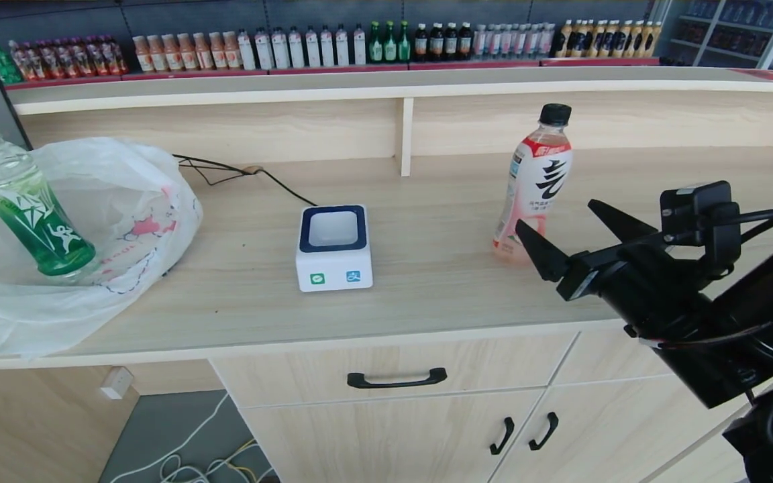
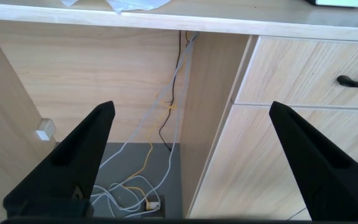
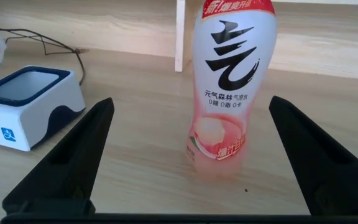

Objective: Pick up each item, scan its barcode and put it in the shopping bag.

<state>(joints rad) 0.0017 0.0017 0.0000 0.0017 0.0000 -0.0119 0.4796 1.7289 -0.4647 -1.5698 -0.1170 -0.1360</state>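
Observation:
A pink drink bottle (image 1: pixel 535 182) with a black cap stands upright on the wooden counter (image 1: pixel 427 268), right of centre. My right gripper (image 1: pixel 566 231) is open just in front of it, fingers well above its base, not touching; the right wrist view shows the pink bottle (image 3: pixel 227 93) between and beyond the open fingers. A green bottle (image 1: pixel 21 194) leans inside the translucent shopping bag (image 1: pixel 118 221) at the counter's left end. The white and blue scanner (image 1: pixel 333 247) sits mid-counter. My left gripper (image 2: pixel 191 134) is open below the counter, facing the cabinet front.
A black cable (image 1: pixel 239 174) runs from the scanner toward the bag. A raised back shelf (image 1: pixel 400 94) borders the counter, with rows of bottles behind. Drawers and handles (image 1: pixel 396 380) lie under the counter edge. Cables hang in the open bay (image 2: pixel 166 124).

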